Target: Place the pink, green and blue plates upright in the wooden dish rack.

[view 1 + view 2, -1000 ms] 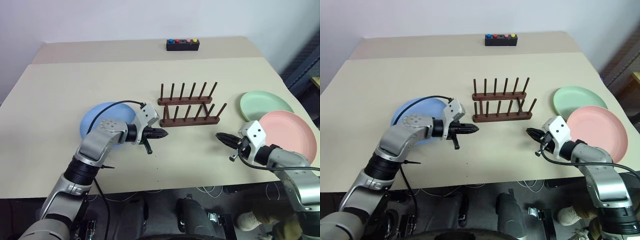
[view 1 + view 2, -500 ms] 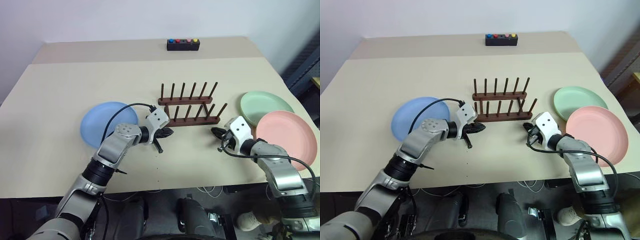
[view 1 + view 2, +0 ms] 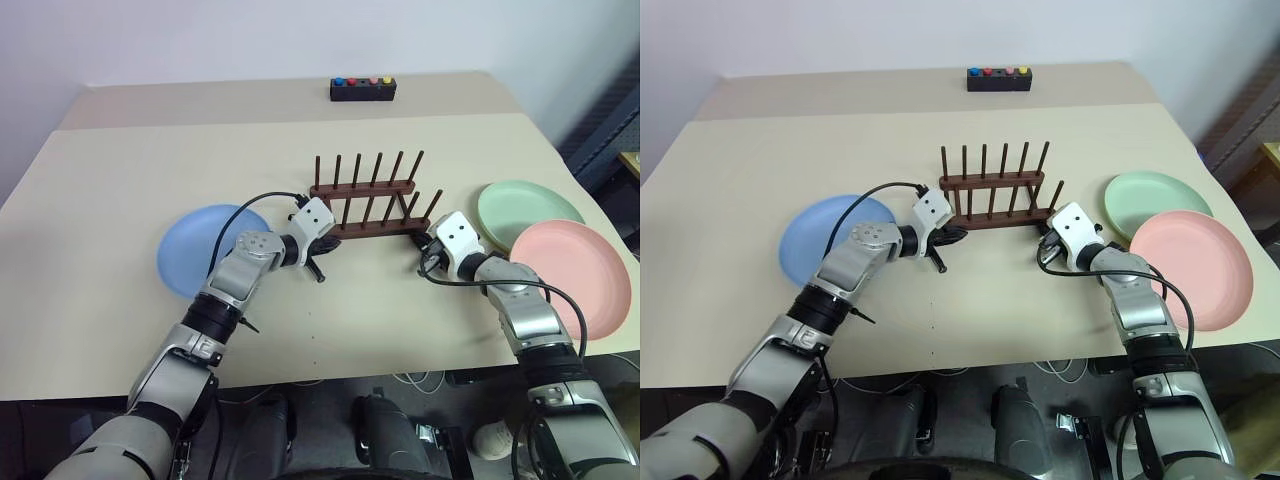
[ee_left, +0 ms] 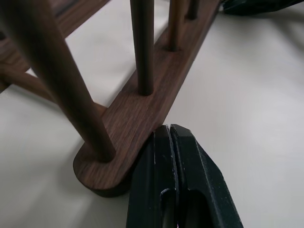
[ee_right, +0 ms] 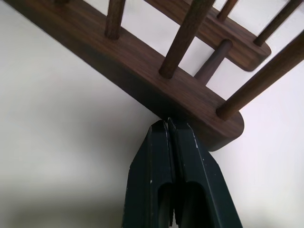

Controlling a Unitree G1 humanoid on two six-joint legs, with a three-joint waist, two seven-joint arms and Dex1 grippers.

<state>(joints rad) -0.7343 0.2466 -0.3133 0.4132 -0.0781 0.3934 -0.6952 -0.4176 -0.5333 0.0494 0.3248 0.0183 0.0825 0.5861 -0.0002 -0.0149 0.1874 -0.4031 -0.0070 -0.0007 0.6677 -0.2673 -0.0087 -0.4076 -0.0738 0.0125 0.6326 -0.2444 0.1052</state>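
Beige table carried the wooden dish rack at frame centre, pushed slightly upward since a second ago. My left end effector and right end effector, both closed and empty, had reached its near rail. Blue plate, green plate and pink plate lay flat, unracked.

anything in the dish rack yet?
No. The wooden dish rack holds only bare pegs; the blue plate, green plate and pink plate lie flat on the table. No slot is hidden.
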